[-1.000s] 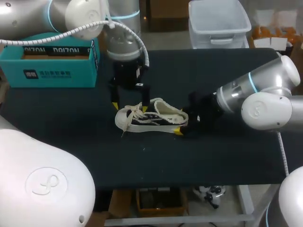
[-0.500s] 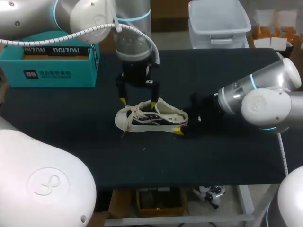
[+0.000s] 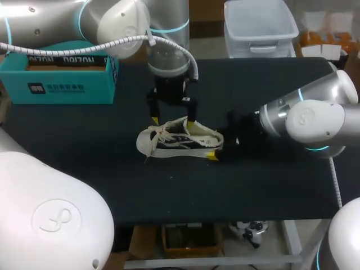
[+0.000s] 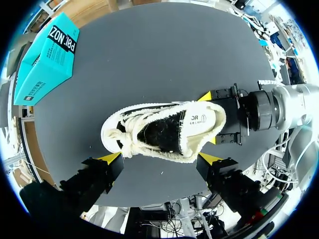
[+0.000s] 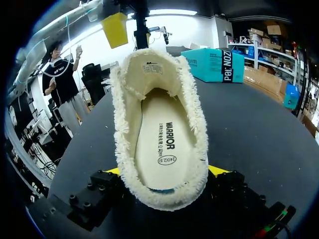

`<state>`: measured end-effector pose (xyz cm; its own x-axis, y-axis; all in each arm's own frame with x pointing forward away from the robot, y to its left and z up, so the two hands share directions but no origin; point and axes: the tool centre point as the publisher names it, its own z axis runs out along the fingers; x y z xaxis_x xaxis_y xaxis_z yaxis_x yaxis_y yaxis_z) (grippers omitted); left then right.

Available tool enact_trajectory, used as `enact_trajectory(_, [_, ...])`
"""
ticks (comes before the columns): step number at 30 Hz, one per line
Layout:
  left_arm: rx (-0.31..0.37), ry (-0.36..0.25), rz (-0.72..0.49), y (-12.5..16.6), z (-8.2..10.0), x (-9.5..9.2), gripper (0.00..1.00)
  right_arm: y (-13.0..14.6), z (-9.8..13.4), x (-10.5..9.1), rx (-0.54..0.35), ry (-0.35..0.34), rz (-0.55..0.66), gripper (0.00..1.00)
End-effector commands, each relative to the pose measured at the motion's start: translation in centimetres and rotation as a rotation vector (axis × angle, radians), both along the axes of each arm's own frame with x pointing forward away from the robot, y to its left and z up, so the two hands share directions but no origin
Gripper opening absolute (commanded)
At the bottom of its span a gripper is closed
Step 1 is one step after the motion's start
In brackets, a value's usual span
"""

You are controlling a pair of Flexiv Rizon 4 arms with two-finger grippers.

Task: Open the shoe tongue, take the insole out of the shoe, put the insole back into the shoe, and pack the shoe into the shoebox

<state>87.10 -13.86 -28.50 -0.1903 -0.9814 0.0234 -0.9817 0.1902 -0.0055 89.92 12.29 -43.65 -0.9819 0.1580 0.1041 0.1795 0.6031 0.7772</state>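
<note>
A cream-trimmed black shoe (image 3: pixel 177 138) lies on its sole mid-table, toe to the left, laces loose. Its cream insole (image 5: pixel 159 139) sits inside, also visible at the heel end (image 4: pixel 199 119). My right gripper (image 3: pixel 220 147) holds the heel from the right; in its wrist view (image 5: pixel 164 172) the heel fills the gap and both yellow tips press its sides. My left gripper (image 3: pixel 173 120) hangs open just above the tongue and laces, its fingers spaced along the shoe's length. One of its yellow fingertips (image 5: pixel 115 27) shows above the tongue. The teal shoebox (image 3: pixel 62 70) stands open at the back left.
The black table top (image 3: pixel 84 169) runs to a front edge near the bottom of the head view. The shoebox (image 4: pixel 42 57) is well apart from the shoe, past its toe end. My left arm's cable loops over the box's far edge.
My left gripper has moved right and slightly back, from over the toe and laces to over the tongue. My right gripper has narrowed onto the heel. The shoe has stayed put.
</note>
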Motion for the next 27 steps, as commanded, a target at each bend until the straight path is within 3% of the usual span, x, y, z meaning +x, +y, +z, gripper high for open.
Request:
enact_trajectory(1, [0.039, 0.013, 0.014, -1.3, -0.6, 1.3, 0.99, 0.2, -1.6, 0.4, 0.003, 0.002, 0.003, 0.0])
enact_trajectory(3, [0.054, 0.011, 0.027, -1.8, -0.9, 1.8, 0.87, 0.2, -1.6, 0.4, 0.003, 0.002, 0.003, 0.0])
enact_trajectory(10, [0.098, 0.036, 0.06, -3.0, -2.1, 2.4, 0.63, 0.2, -1.6, 0.4, 0.003, 0.002, 0.003, 0.0])
enact_trajectory(12, [0.108, 0.037, 0.067, -3.1, -2.4, 2.3, 0.62, 0.2, -1.6, 0.4, 0.003, 0.002, 0.003, 0.0])
enact_trajectory(14, [0.112, 0.049, 0.076, -3.2, -2.6, 2.3, 0.53, 0.2, -1.6, 0.4, 0.003, 0.002, 0.003, 0.0])
enact_trajectory(24, [0.152, 0.056, 0.106, -2.7, -2.9, 1.3, 0.41, 0.2, -1.6, 0.4, 0.003, 0.002, 0.003, 0.0])
enact_trajectory(27, [0.158, 0.06, 0.114, -2.3, -2.9, 0.8, 0.29, 0.2, -1.6, 0.4, 0.003, 0.002, 0.003, 0.0])
